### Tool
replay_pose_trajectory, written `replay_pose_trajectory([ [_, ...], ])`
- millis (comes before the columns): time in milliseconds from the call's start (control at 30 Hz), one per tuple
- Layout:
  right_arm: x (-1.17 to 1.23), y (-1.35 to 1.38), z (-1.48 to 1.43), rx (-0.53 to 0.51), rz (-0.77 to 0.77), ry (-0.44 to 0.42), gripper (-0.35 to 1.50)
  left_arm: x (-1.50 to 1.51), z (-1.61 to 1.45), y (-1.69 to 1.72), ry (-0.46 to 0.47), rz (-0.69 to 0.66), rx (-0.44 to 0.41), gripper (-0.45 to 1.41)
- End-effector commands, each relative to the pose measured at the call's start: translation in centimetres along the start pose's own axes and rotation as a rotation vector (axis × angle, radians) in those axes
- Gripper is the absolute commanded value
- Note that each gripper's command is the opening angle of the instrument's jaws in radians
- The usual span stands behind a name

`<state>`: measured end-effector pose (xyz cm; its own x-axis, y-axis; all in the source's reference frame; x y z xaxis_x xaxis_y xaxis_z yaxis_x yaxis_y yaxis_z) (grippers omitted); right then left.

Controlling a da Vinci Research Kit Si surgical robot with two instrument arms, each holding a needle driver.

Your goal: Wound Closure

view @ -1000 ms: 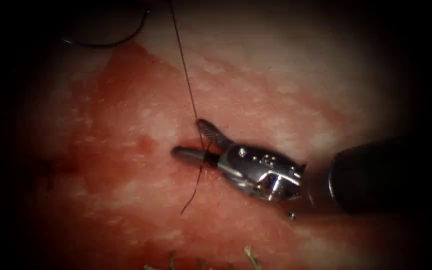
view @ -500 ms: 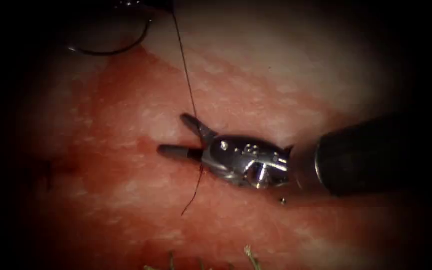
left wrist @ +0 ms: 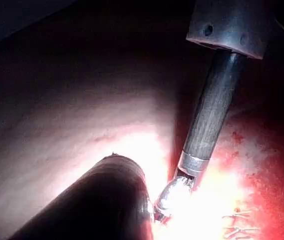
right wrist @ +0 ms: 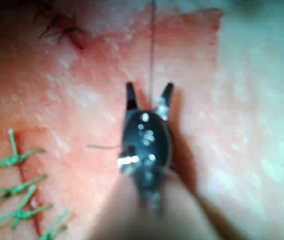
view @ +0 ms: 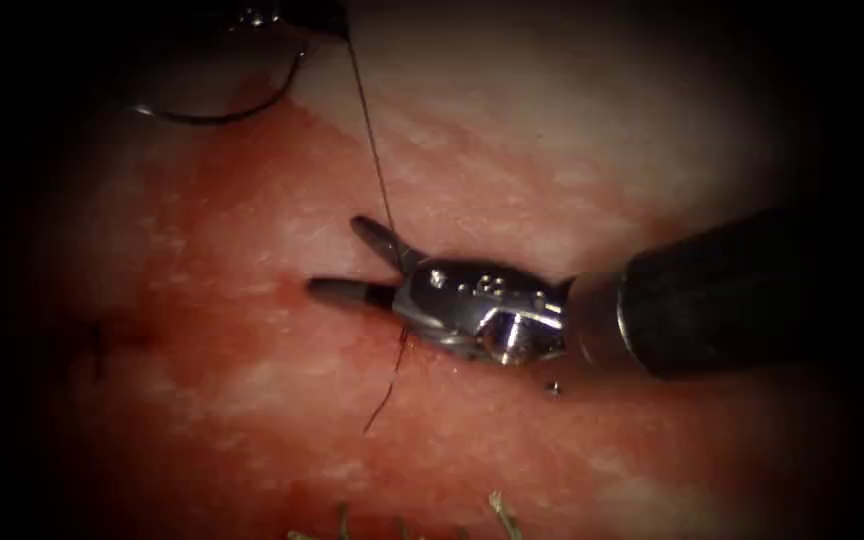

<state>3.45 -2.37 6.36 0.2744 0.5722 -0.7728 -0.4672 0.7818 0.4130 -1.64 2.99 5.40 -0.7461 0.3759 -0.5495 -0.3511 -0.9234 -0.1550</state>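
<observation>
no readable text (no labels), no numbers

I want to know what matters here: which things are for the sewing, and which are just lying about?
For the job: right tool, open astride the thread, holding nothing; curved needle, upper left; tissue.
Lying about: cut thread ends; red fluid.

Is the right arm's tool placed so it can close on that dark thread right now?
Probably yes. The right tool has its jaws open, and the thread runs down between them near their hinge, over the tissue. Nothing seems to block it.
</observation>
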Motion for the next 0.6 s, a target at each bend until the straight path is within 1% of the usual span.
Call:
replay_pose_trajectory([
  [33,-0.09,-0.07,0.04,0.008,-0.001,0.000,1.24,0.01,0.07,0.03,0.000,0.001,-0.001,-0.45],
  [67,-0.10,-0.07,0.04,0.017,-0.005,0.001,1.21,0.01,0.07,0.03,0.000,0.001,-0.001,-0.45],
  [100,-0.11,-0.07,0.04,0.026,-0.008,-0.001,1.11,0.01,0.06,0.03,-0.001,0.001,-0.002,-0.45],
  [133,-0.11,-0.07,0.03,0.037,-0.010,-0.003,0.93,0.02,0.06,0.04,-0.001,0.001,-0.002,-0.45],
  [167,-0.12,-0.08,0.01,0.053,-0.015,-0.001,0.34,0.02,0.06,0.04,-0.001,0.007,-0.002,-0.45],
  [200,-0.13,-0.09,-0.01,0.065,-0.031,0.001,-0.16,0.02,0.06,0.05,-0.001,0.006,-0.001,-0.45],
  [233,-0.13,-0.10,-0.02,0.066,-0.039,0.001,-0.35,0.02,0.05,0.06,-0.001,0.006,-0.001,-0.45],
  [533,-0.10,-0.12,-0.03,0.071,-0.067,-0.011,-0.35,0.03,0.02,0.06,0.006,0.005,0.002,-0.45],
  [600,-0.07,-0.07,-0.10,0.070,-0.065,0.020,-0.35,0.03,0.02,0.04,0.008,0.004,0.003,-0.45],
])
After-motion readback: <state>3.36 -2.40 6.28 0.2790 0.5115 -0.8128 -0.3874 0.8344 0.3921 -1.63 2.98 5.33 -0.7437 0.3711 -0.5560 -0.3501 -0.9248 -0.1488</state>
